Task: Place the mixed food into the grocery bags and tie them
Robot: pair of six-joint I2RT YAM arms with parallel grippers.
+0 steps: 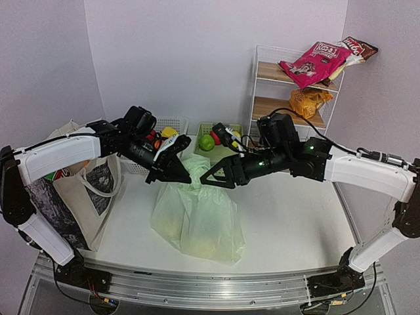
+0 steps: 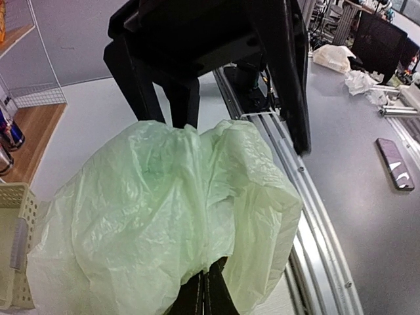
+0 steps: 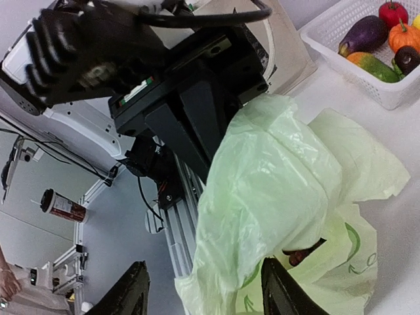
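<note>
Our big canvas tote [image 1: 92,187] stands at the left side of the table [image 1: 295,216]. The thin green bag [image 1: 197,220] sits in the middle with food inside. Our left gripper [image 1: 180,176] pinches its bunched top, we think to hold it up for tying. Our right gripper [image 1: 211,180] hangs just beside it, fingers spread

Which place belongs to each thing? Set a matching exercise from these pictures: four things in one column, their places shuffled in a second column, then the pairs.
Things
1. pale-green plastic bag
2. beige canvas tote
3. pink snack packet
4. orange snack packet

Places
A. lower wooden shelf
B. far left of the table
C. upper wooden shelf
D. middle of the table

Pairs: 1-D, 2-B, 3-C, 4-A
</note>
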